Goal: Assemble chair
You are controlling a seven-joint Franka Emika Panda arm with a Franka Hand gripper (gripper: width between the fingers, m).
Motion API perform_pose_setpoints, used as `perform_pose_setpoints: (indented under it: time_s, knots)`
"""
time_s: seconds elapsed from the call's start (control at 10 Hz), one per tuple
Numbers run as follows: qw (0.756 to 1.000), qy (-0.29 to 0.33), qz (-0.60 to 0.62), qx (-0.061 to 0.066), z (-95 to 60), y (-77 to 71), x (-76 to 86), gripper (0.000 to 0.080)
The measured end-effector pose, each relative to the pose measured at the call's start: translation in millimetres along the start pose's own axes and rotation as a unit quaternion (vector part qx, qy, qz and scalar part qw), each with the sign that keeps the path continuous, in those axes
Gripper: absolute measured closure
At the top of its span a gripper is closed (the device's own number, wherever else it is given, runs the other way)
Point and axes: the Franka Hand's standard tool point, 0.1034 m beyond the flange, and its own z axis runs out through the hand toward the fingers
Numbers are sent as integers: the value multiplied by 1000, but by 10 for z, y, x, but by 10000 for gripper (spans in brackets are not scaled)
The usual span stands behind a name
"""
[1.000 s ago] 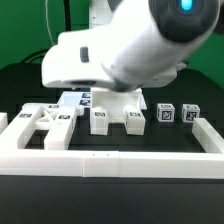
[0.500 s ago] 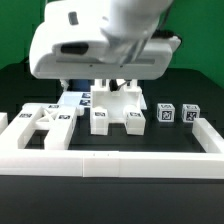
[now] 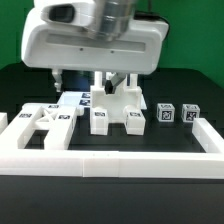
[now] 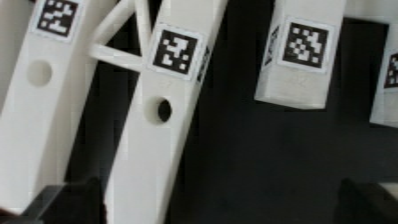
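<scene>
The chair is in loose white tagged parts on the black table. An H-shaped frame [image 3: 45,120] lies at the exterior view's left. Two blocky pieces [image 3: 100,119] [image 3: 135,119] lie in the middle, with a taller white piece [image 3: 124,99] behind them. Two small tagged cubes [image 3: 165,113] [image 3: 189,113] stand at the right. My gripper [image 3: 115,82] hangs open in front of the taller piece and to its left, holding nothing. The wrist view shows long bars with holes [image 4: 166,115] [image 4: 36,90] and a tagged piece [image 4: 302,60] beyond the open gripper [image 4: 214,207]; its dark fingertips [image 4: 61,205] touch nothing.
A low white border rail [image 3: 110,161] runs along the front and up both sides [image 3: 212,140]. The marker board [image 3: 76,98] lies behind the H-shaped frame. The bulky white robot hand [image 3: 95,40] fills the upper part of the exterior view.
The robot hand has swung toward the exterior view's left and turned to face the camera squarely. The gripper stays open and the parts have not moved.
</scene>
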Motion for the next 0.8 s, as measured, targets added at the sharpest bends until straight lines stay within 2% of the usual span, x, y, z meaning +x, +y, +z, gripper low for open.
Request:
perform_pose_setpoints:
  time_s: [0.1,0.2,0.3,0.4,0.5,0.6,0.7,0.8]
  knots:
    - [999,40,28,23,31,13,51,150]
    - [994,88,47,34,62,28,74,150]
    - [993,101,46,31,74,22,43,150]
    - [988,144,45,21,51,58,113,150]
    - [987,154,41,19,99,94,85,150]
    - [988,141,46,44,173,223,55,150]
    - [987,131,70,67,215,367,94,150]
    - [986,126,80,74,257,440,147,150]
